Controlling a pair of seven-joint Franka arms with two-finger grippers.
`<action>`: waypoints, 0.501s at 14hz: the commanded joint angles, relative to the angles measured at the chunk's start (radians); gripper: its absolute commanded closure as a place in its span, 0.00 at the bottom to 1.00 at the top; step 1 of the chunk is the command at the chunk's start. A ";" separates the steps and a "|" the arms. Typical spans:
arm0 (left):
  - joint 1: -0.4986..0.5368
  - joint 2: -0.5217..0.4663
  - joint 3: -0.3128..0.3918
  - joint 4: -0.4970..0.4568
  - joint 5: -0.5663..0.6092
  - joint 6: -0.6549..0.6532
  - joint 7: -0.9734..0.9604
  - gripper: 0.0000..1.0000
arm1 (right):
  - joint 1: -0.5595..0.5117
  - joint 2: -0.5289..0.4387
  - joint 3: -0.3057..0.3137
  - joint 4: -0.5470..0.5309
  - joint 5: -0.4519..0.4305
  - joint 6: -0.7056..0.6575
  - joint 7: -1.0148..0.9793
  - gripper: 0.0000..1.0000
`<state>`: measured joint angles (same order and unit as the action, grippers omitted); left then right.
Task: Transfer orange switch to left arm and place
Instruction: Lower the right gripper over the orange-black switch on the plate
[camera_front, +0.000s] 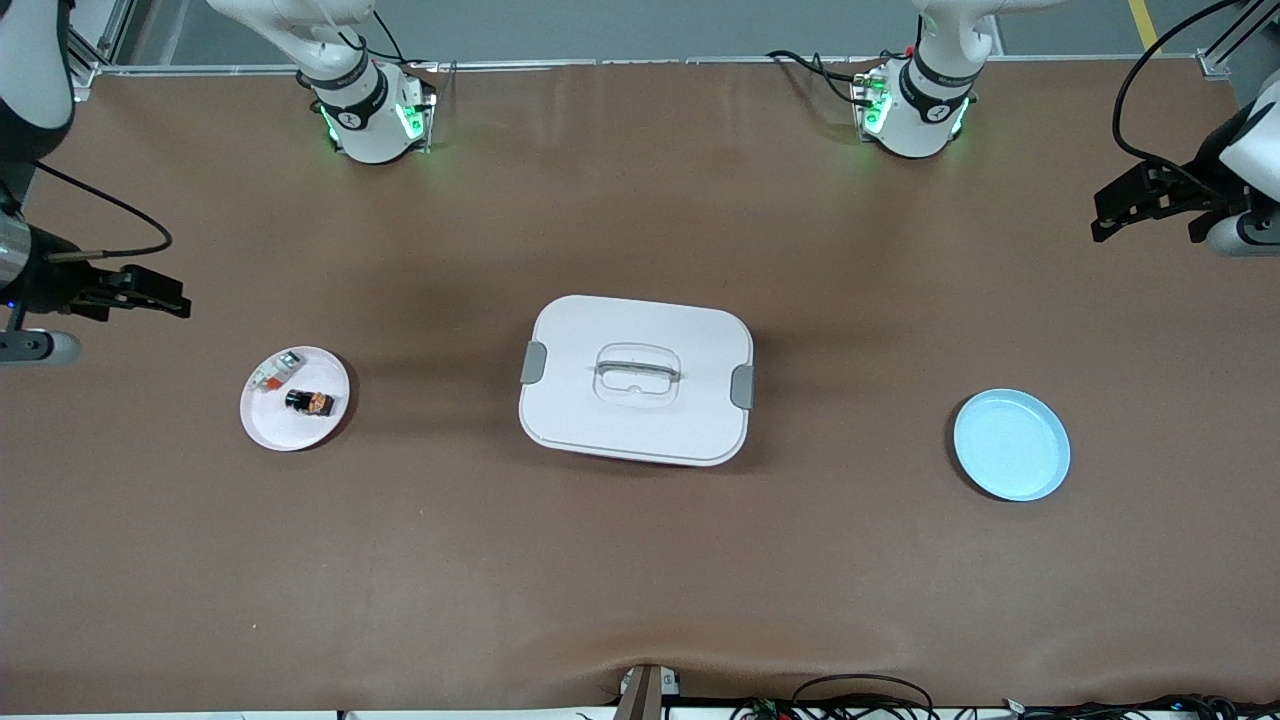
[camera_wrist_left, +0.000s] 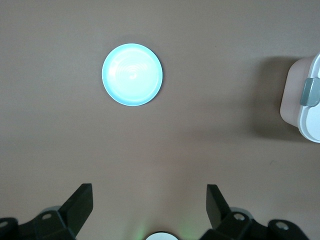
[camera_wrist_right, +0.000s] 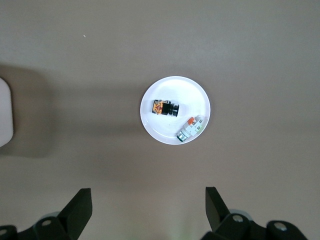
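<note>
Front view shows the orange switch (camera_front: 310, 402) on the pink plate (camera_front: 272, 428) near the right arm's tabletop edge, box (camera_front: 636, 378) mid-tabletop (an obstacle between plates), right gripper (camera_wrist_right: 148, 210) and left gripper (camera_wrist_left: 150, 205) both spread, empty, above opposite edges.

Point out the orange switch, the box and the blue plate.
orange switch (camera_front: 309, 402): front view, middle of its black body.
box (camera_front: 636, 379): front view, lid at the handle recess.
blue plate (camera_front: 1011, 445): front view, bare centre.

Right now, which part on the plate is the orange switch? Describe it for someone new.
From the large white lidded box mid-table, look toward the right arm's end to the round pink plate. Two small parts lie on it. The orange switch is the black blocky one with orange markings, nearer the front camera than the white-grey part.
</note>
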<state>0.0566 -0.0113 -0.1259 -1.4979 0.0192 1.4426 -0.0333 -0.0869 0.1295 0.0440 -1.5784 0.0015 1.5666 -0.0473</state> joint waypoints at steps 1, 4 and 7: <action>0.015 -0.010 -0.004 0.011 -0.015 0.002 0.013 0.00 | -0.013 -0.021 0.011 -0.103 -0.014 0.068 0.069 0.00; 0.017 -0.001 -0.003 0.011 -0.015 0.005 0.018 0.00 | -0.016 -0.022 0.010 -0.195 -0.014 0.163 0.072 0.00; 0.017 0.001 -0.001 0.010 -0.034 0.031 0.018 0.00 | -0.016 -0.025 0.010 -0.293 -0.014 0.271 0.072 0.00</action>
<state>0.0644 -0.0112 -0.1255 -1.4930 0.0098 1.4589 -0.0333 -0.0873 0.1316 0.0418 -1.7986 -0.0006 1.7816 0.0087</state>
